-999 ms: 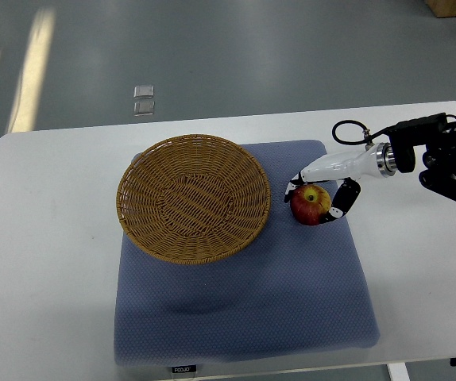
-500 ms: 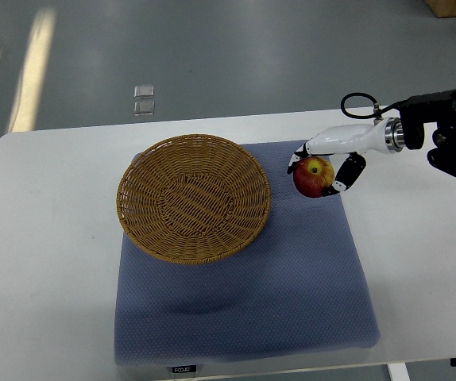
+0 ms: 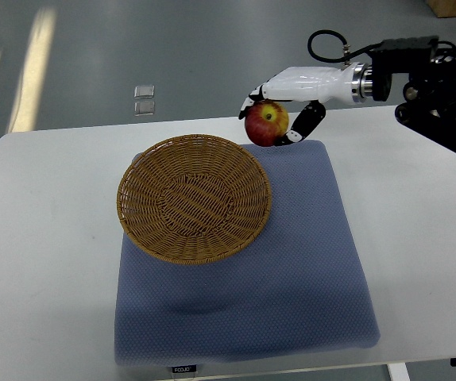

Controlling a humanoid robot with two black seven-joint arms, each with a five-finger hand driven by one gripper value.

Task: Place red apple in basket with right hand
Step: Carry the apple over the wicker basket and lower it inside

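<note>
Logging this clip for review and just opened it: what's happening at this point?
The robot's right hand is shut on a red apple and holds it in the air, just off the upper right rim of the wicker basket. The basket is empty and sits on a blue mat on the white table. The apple is not yet over the basket's bowl. No left arm shows.

We saw a red apple [image 3: 265, 125] flushed yellow, a tan woven wicker basket [image 3: 194, 198], a dotted slate-blue mat [image 3: 291, 270], a white table [image 3: 45, 262], and a white-and-black right hand [image 3: 284, 99].
</note>
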